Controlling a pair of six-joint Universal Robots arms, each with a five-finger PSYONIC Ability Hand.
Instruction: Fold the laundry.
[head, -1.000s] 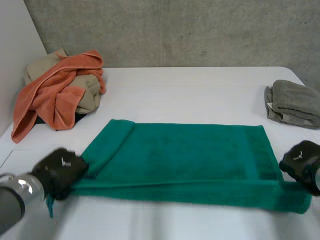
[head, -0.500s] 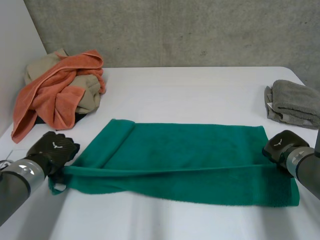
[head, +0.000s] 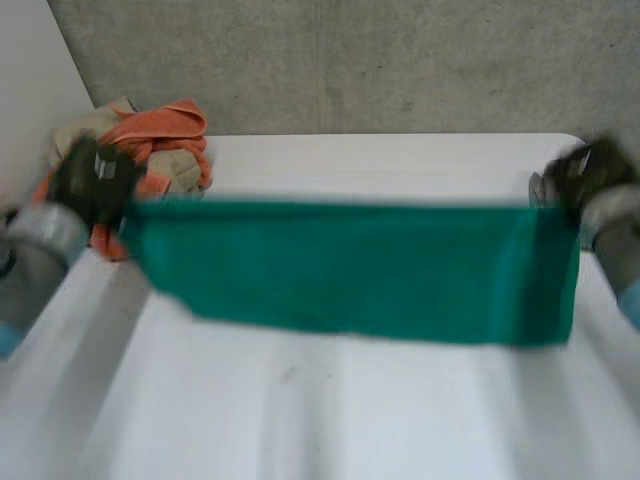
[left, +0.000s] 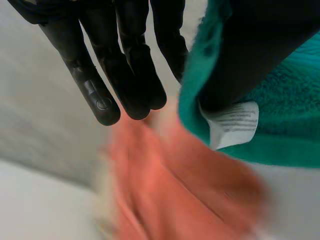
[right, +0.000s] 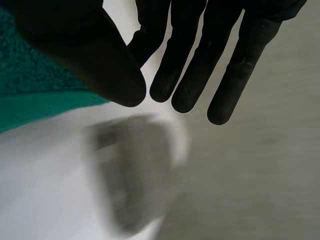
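Head view: towel (head: 350, 270), soft and limp, hangs between left hand (head: 92, 178) and right hand (head: 590, 172); thumbs pinch its top corners against fingers (left: 132, 70).

White table (head: 300, 410), front half bare apart from one faint mark. A rough concrete wall (head: 380, 60) runs along its far edge and a plain white side wall (head: 30, 70) stands at the left. Far-left table corner: crumpled heap, orange cloth (head: 165, 125) draped over beige cloth (head: 180, 172), near where the two walls meet. Grey bundle (right: 132, 170) lies on the table near the concrete wall; can't tell its shape.
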